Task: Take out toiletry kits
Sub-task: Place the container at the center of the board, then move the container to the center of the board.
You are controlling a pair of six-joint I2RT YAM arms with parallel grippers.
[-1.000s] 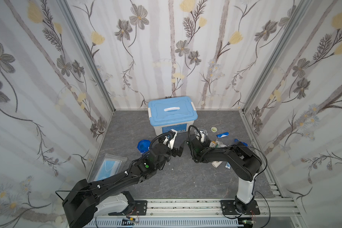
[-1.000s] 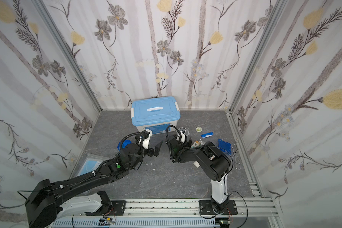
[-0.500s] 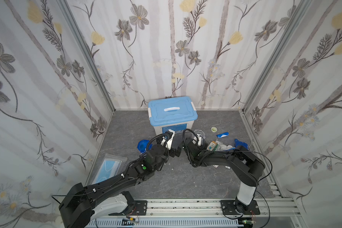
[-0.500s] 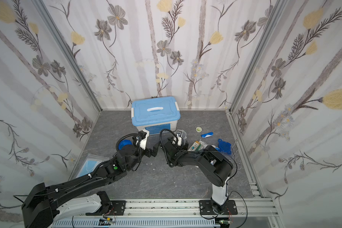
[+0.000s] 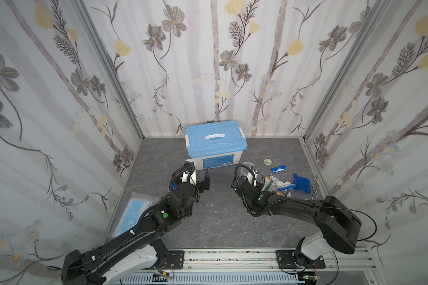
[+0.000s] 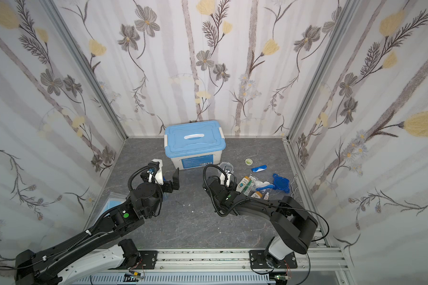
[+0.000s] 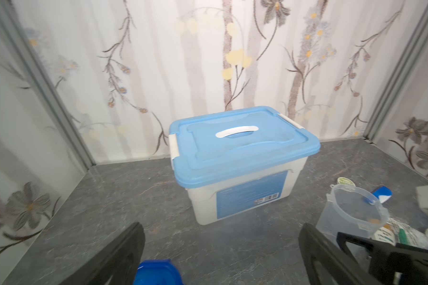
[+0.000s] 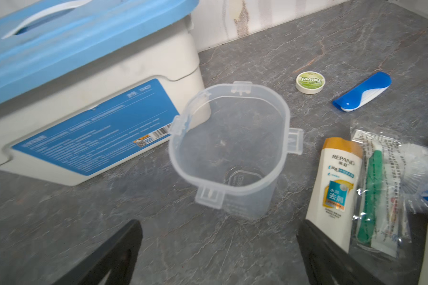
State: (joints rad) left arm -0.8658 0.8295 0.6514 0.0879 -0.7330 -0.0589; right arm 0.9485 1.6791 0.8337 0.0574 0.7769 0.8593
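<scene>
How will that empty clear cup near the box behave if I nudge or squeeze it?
The clear cup stands upright and empty, so it is probably light and apt to tip or slide. Its thin translucent wall may flex under a squeeze.

Grey tabletop [image 5: 220, 222] carries a blue-lidded box [image 5: 215, 143], open cup [image 8: 230, 148], cream bottle [image 8: 336, 187] and mask bag [image 5: 134, 214].
</scene>
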